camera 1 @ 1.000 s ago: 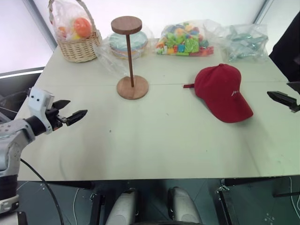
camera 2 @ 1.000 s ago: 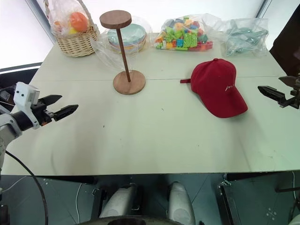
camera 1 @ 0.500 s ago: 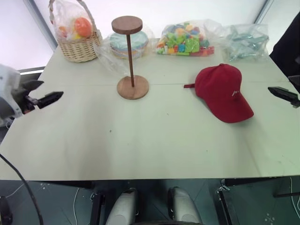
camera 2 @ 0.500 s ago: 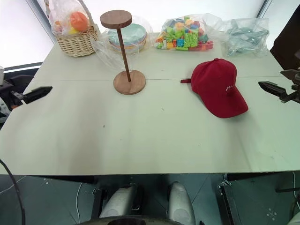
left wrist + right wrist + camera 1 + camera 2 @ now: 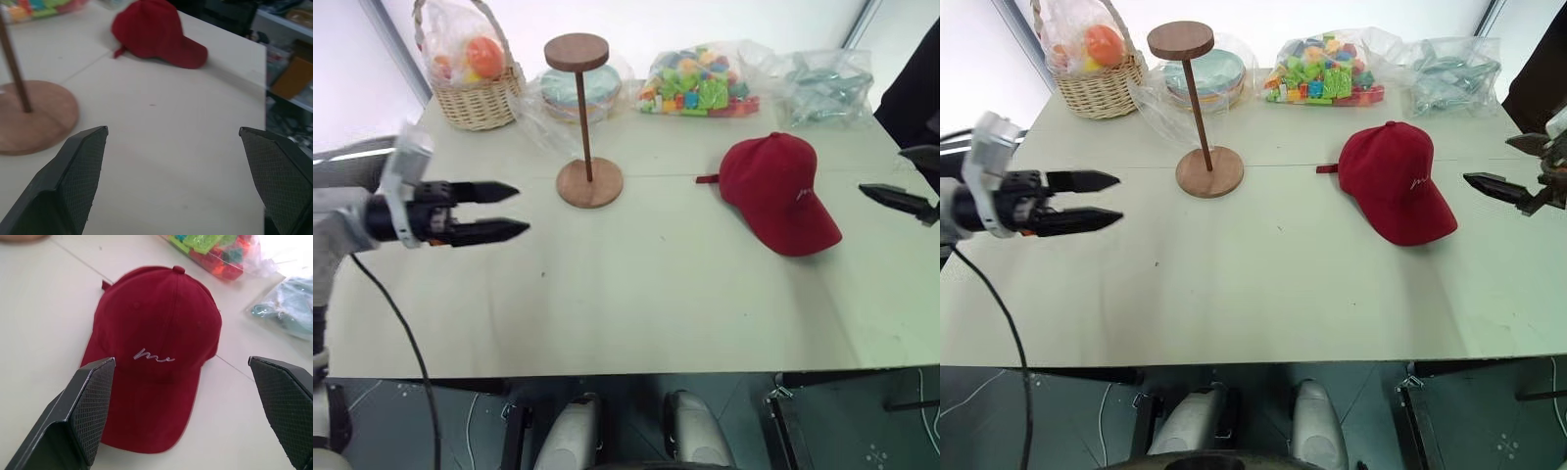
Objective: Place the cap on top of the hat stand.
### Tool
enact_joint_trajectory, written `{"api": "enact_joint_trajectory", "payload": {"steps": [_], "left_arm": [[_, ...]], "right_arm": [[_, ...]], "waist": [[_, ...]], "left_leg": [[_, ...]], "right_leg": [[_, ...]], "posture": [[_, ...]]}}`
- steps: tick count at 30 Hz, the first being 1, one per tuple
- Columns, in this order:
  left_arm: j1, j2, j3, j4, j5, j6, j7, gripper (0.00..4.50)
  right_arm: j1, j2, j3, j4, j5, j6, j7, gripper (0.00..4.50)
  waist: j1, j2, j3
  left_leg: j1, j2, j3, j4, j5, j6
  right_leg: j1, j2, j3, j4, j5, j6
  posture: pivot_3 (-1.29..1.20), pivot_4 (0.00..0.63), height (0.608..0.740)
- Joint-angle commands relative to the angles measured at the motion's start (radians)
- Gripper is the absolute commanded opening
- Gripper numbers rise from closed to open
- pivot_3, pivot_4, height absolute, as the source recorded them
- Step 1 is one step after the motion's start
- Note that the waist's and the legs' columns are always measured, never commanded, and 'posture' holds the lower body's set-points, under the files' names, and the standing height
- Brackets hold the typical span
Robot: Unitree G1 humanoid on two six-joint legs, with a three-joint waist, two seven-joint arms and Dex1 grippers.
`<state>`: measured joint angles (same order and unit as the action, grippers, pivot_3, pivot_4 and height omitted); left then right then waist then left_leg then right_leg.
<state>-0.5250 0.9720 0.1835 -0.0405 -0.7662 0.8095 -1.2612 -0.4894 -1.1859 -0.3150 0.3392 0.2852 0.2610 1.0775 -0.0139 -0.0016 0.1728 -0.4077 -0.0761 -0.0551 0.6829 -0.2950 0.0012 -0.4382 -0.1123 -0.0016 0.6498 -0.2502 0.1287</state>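
From my remote seat: the cap (image 5: 779, 192) lies crown-up on the pale worktop (image 5: 636, 294), toward the right edge, brim pointing at the near right corner and rear strap toward the middle. Its white stitched mark faces my right end effector (image 5: 1508, 171), which hovers just off the right edge beside the cap, released, fingers spread wide and touching nothing. In the right wrist view the cap sits framed between those two black fingers (image 5: 78, 416), apart from both.

The hat stand (image 5: 584, 117) stands upright toward the far edge, left of centre, round base flat on the worktop and its small top disc bare. It is well apart from the cap.

My left end effector (image 5: 509, 211) hangs over the left side of the worktop, fingers level, released and empty, pointing across toward the stand's base and short of it.

Along the far edge sit a wicker basket (image 5: 475, 88) at the far left corner, a bag of plates (image 5: 570, 93) behind the stand, a bag of coloured blocks (image 5: 698, 86) and a clear bag (image 5: 827, 83) near the far right corner.
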Motion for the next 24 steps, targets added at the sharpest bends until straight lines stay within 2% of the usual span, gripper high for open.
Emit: {"api": "enact_joint_trajectory", "payload": {"steps": [1, 4, 6, 8, 10, 12, 13, 17, 21, 24], "left_arm": [[-0.032, -0.013, -0.016, 0.019, 0.035, -0.046, 0.000, 4.50], [-0.039, -0.037, -0.037, 0.039, 0.059, -0.073, -0.007, 4.50], [-0.048, -0.056, -0.051, 0.047, 0.065, -0.083, -0.011, 4.50], [-0.057, -0.075, -0.064, 0.054, 0.077, -0.094, -0.010, 4.50], [-0.060, -0.092, -0.071, 0.058, 0.087, -0.102, -0.010, 4.50], [-0.059, -0.104, -0.076, 0.058, 0.093, -0.108, -0.007, 4.50], [-0.059, -0.109, -0.077, 0.056, 0.095, -0.108, -0.005, 4.50], [-0.050, -0.129, -0.075, 0.049, 0.100, -0.113, 0.010, 4.50], [-0.042, -0.139, -0.065, 0.043, 0.099, -0.109, 0.028, 4.50], [-0.026, -0.141, -0.055, 0.018, 0.090, -0.098, 0.046, 4.50]], "right_arm": [[0.031, -0.014, 0.011, -0.013, -0.129, -0.281, -0.076, 4.46], [0.138, -0.077, 0.064, 0.086, -0.330, -0.678, -0.163, 4.46], [0.201, -0.133, 0.110, 0.206, -0.486, -0.952, -0.288, 4.46], [0.222, -0.171, 0.150, 0.326, -0.648, -1.140, -0.499, 4.46], [0.228, -0.195, 0.191, 0.403, -0.807, -1.242, -0.728, 4.46], [0.238, -0.226, 0.260, 0.447, -1.000, -1.270, -1.004, 4.46], [0.232, -0.236, 0.292, 0.467, -1.063, -1.275, -1.097, 4.46], [0.160, -0.257, 0.491, 0.496, -1.395, -1.171, -1.555, 4.46], [0.002, -0.212, 0.673, 0.565, -1.589, -1.098, -1.786, 4.46], [-0.142, -0.128, 0.811, 0.657, -1.700, -1.044, -1.887, 4.46]], "waist": [[0.000, 0.000, 0.000], [0.003, 0.000, 0.000], [0.007, 0.000, 0.000], [0.004, 0.000, 0.000], [-0.002, 0.000, 0.000], [-0.008, 0.001, 0.000], [-0.010, 0.001, 0.000], [-0.023, 0.001, 0.000], [-0.030, 0.001, 0.000], [-0.031, 0.001, 0.000]], "left_leg": [[0.000, 0.000, 0.000, 0.000, 0.000, 0.000], [0.000, 0.000, 0.000, 0.000, 0.000, 0.000], [0.000, -0.001, 0.000, 0.000, 0.000, 0.000], [0.000, -0.002, 0.000, 0.000, 0.000, 0.000], [0.000, -0.002, 0.001, 0.000, 0.000, 0.000], [0.000, -0.001, 0.001, 0.000, 0.001, -0.001], [0.000, -0.001, 0.002, -0.001, 0.001, -0.001], [0.000, 0.000, 0.003, -0.002, 0.001, -0.002], [0.001, 0.000, 0.003, -0.002, 0.002, -0.003], [0.001, 0.001, 0.005, -0.002, 0.002, -0.003]], "right_leg": [[0.000, 0.000, 0.000, 0.000, 0.000, 0.000], [0.000, 0.000, 0.000, 0.000, 0.000, 0.000], [0.000, 0.000, 0.000, 0.000, 0.000, 0.000], [0.000, 0.000, 0.000, 0.000, 0.000, 0.000], [0.000, 0.000, 0.000, 0.000, 0.000, 0.000], [-0.001, 0.001, 0.001, 0.000, 0.000, 0.000], [-0.003, 0.001, 0.002, 0.001, 0.000, 0.000], [-0.003, 0.003, 0.004, 0.001, 0.000, 0.000], [-0.003, 0.004, 0.006, 0.001, 0.000, 0.000], [-0.003, 0.006, 0.008, 0.000, 0.000, 0.000]], "posture": [[0.00, 0.150, 0.740], [0.00, 0.150, 0.740], [0.00, 0.150, 0.740], [0.00, 0.150, 0.740], [0.00, 0.150, 0.740], [0.00, 0.150, 0.740], [0.00, 0.150, 0.740], [0.00, 0.150, 0.740], [0.00, 0.150, 0.740], [0.00, 0.150, 0.740]]}}
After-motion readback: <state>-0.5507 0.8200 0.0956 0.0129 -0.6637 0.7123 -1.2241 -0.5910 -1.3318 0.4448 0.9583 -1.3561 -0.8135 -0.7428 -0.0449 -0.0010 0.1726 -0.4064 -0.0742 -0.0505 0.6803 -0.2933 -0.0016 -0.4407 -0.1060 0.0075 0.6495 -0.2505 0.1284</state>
